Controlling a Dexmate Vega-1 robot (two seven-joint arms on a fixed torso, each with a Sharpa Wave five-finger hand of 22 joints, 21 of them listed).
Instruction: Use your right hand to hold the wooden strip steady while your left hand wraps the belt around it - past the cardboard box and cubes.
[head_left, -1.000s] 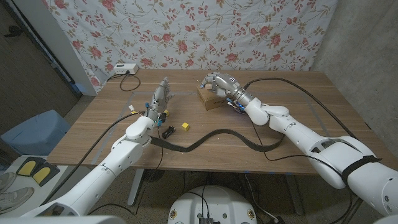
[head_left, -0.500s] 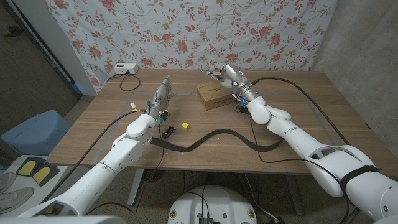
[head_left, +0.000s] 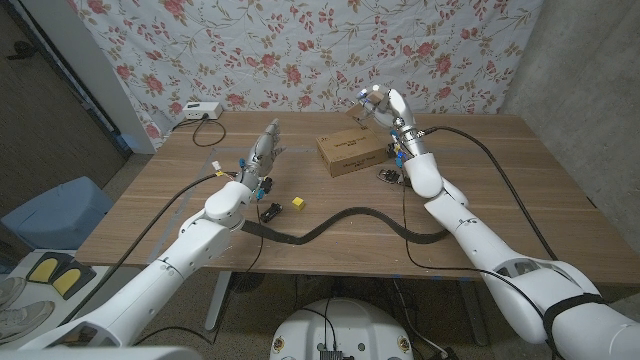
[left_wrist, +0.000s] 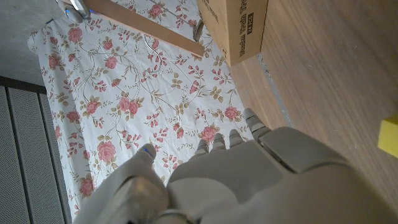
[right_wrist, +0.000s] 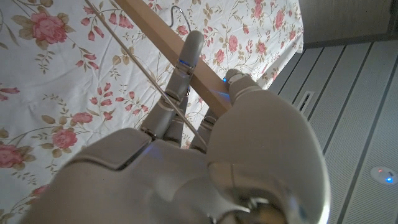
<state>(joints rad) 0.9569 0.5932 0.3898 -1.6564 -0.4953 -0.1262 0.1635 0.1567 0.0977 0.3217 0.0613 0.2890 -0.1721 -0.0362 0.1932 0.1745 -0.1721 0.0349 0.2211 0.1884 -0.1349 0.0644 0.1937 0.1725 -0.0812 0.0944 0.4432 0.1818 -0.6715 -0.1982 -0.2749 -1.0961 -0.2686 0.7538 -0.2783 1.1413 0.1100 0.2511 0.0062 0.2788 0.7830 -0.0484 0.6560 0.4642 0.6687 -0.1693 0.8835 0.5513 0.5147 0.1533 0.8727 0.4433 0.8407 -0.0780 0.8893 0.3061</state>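
My right hand (head_left: 386, 104) is raised above the far side of the table and grips the pale wooden strip (head_left: 361, 111); in the right wrist view its fingers (right_wrist: 186, 59) wrap around the strip (right_wrist: 152, 28). The cardboard box (head_left: 350, 153) lies just below it. A dark belt (head_left: 345, 216) snakes across the table's front, one end (head_left: 270, 211) near a yellow cube (head_left: 297, 204). My left hand (head_left: 262, 153) stands on its edge with fingers stretched out, holding nothing, a little behind a small black object. In the left wrist view the box (left_wrist: 239, 25), the strip (left_wrist: 149, 28) and the cube (left_wrist: 390, 134) lie beyond that hand (left_wrist: 249, 174).
A white device (head_left: 195, 109) with a cable sits at the back left corner. A small metal object (head_left: 388, 177) lies right of the box. A second small cube (head_left: 265, 184) sits by my left wrist. Black cables (head_left: 480, 150) trail over the table's right side.
My right hand has lifted off the box with the wooden strip, rising and moving right. My left hand has hardly moved.
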